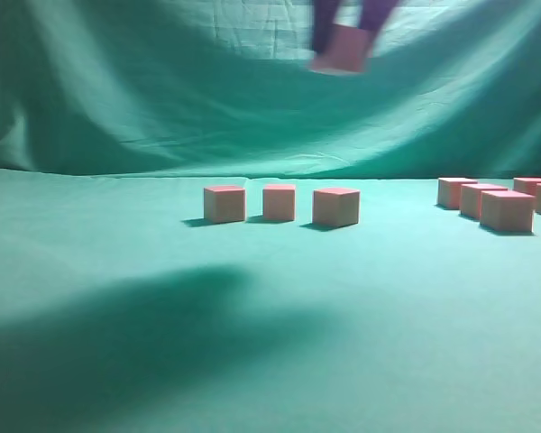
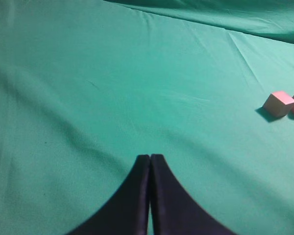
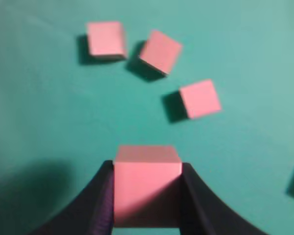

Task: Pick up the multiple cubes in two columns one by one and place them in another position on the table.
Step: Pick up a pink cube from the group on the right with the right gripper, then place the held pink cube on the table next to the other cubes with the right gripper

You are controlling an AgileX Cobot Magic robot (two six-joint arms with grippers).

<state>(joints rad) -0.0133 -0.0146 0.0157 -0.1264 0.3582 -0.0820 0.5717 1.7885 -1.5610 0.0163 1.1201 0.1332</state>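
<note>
My right gripper (image 1: 345,41) is shut on a pink cube (image 1: 341,50) and holds it high above the green table (image 1: 270,298); in the right wrist view the cube (image 3: 146,183) sits between the dark fingers (image 3: 147,169). Three cubes (image 1: 281,204) stand in a row on the table below; they show in the right wrist view (image 3: 157,68). Several more cubes (image 1: 498,202) are grouped at the right. My left gripper (image 2: 150,157) is shut and empty above bare cloth, with two cubes (image 2: 279,104) at that view's right edge.
A draped green backdrop cloth (image 1: 162,90) hangs behind the table. A broad dark shadow (image 1: 144,334) lies on the front left of the cloth.
</note>
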